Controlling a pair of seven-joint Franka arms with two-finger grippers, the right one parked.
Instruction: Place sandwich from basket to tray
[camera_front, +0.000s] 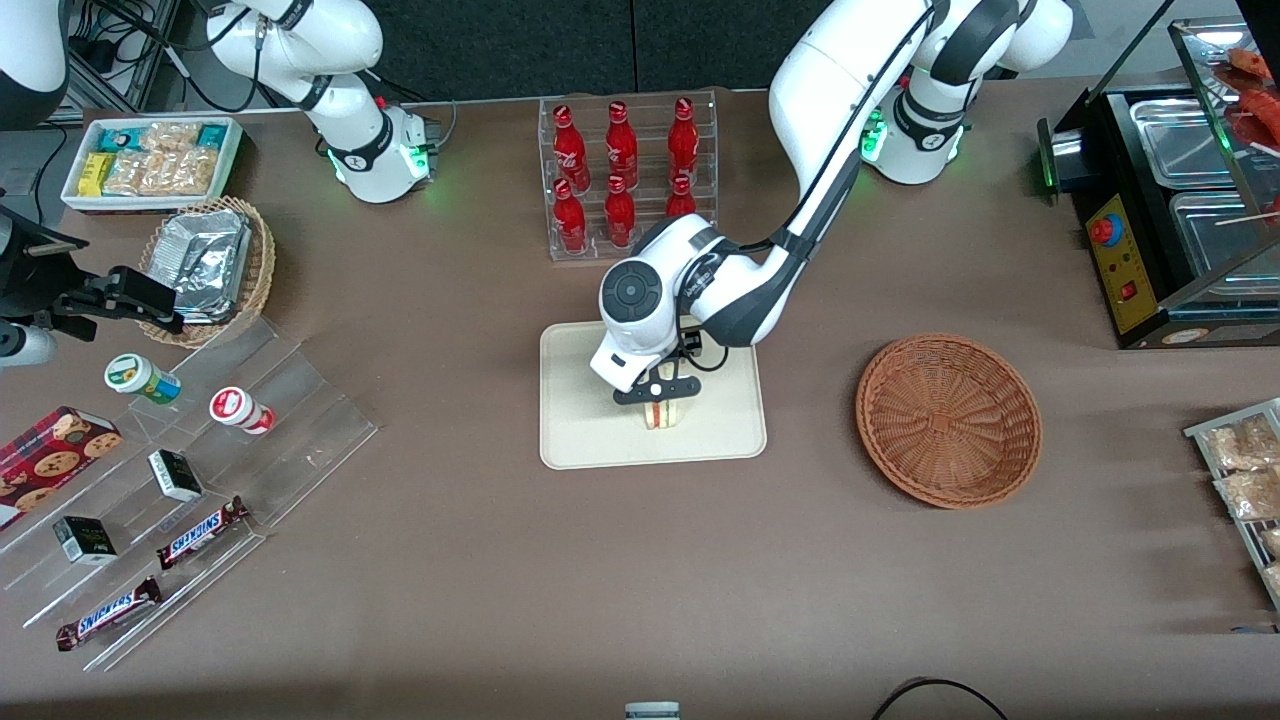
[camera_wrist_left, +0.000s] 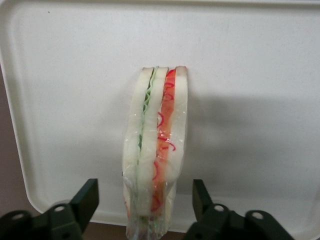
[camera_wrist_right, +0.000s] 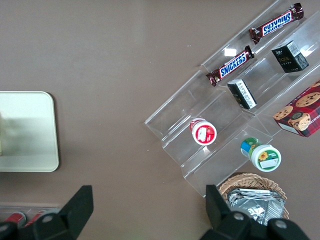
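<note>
The working arm was glossy white with dark grey joint bands, a round grey cap on its wrist, a thin black cable, a green-lit base, and a black pincer (camera_front: 657, 391) with matte fingers (camera_wrist_left: 85, 201) fixed by screws.

sandwich (camera_wrist_left: 155, 150): pale cream bread, red and green filling stripes. tray (camera_front: 580, 440): plain cream. basket (camera_front: 948, 420): reddish-brown woven wicker. gripper (camera_front: 656, 392) above sandwich: black fingers, white arm.

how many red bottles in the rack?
6 red bottles in the clear acrylic rack: farther row; nearer row, the last partly hidden by the arm.
</note>
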